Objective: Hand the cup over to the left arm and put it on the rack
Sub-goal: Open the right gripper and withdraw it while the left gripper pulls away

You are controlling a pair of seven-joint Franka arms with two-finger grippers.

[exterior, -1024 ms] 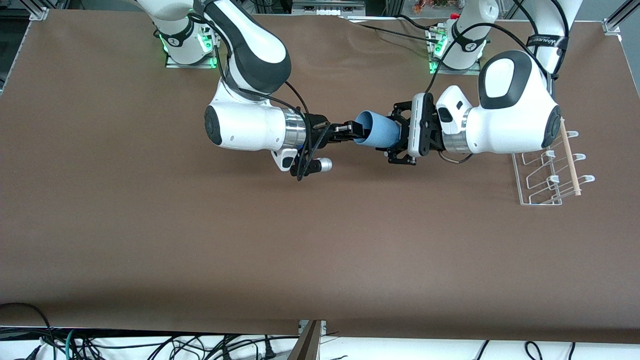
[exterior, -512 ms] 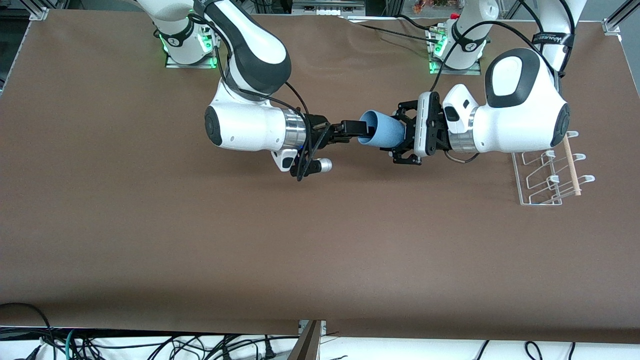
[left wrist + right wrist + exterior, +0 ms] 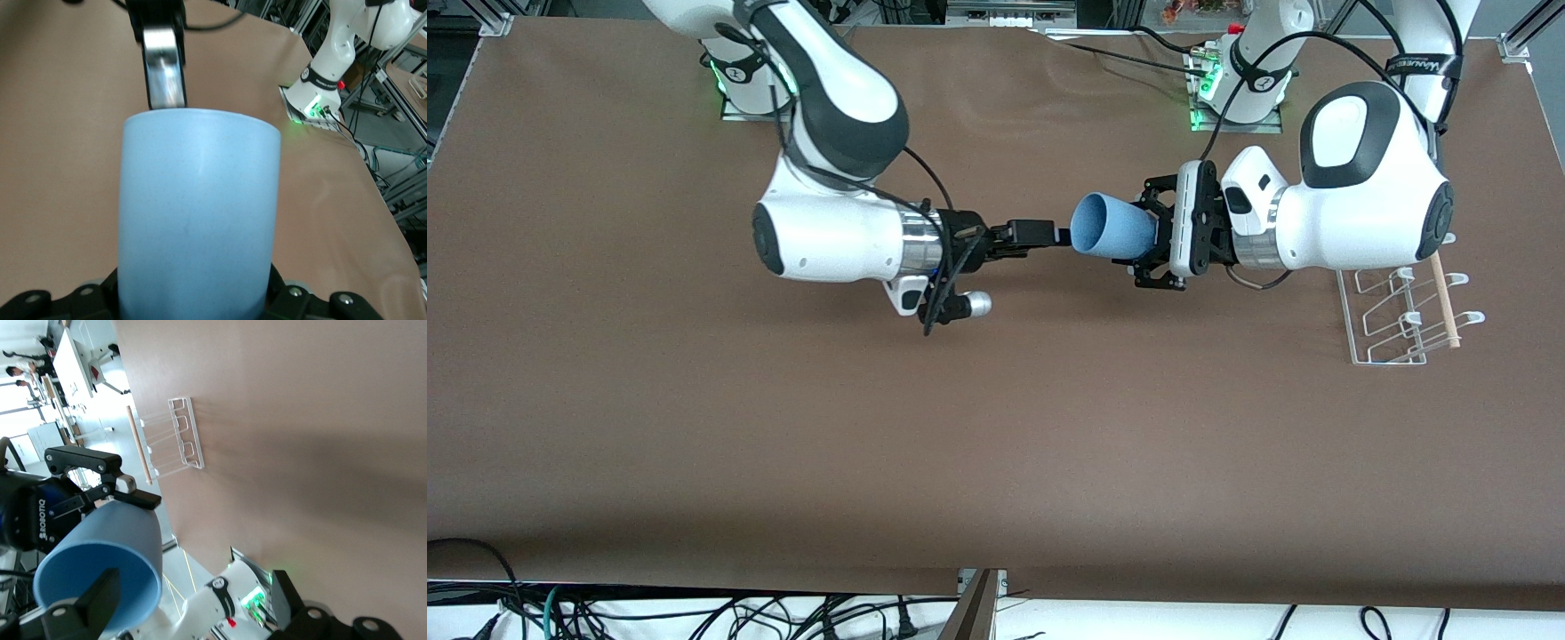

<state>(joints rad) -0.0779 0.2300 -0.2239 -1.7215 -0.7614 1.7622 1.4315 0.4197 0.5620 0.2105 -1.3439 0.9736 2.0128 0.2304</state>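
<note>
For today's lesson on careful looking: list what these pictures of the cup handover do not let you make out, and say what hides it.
- Cup base: front view, hidden inside the left gripper.
- Left gripper's fingers: left wrist view, covered by the cup, which fills the middle of the frame.
- Rack end toward the arm bases: front view, under the left arm.
- Rack prongs: right wrist view, too small to count.
- Right gripper: front view, open; its fingertips merge with the cup's rim.

light blue cup (image 3: 1113, 228), brown table (image 3: 996, 427)
</note>
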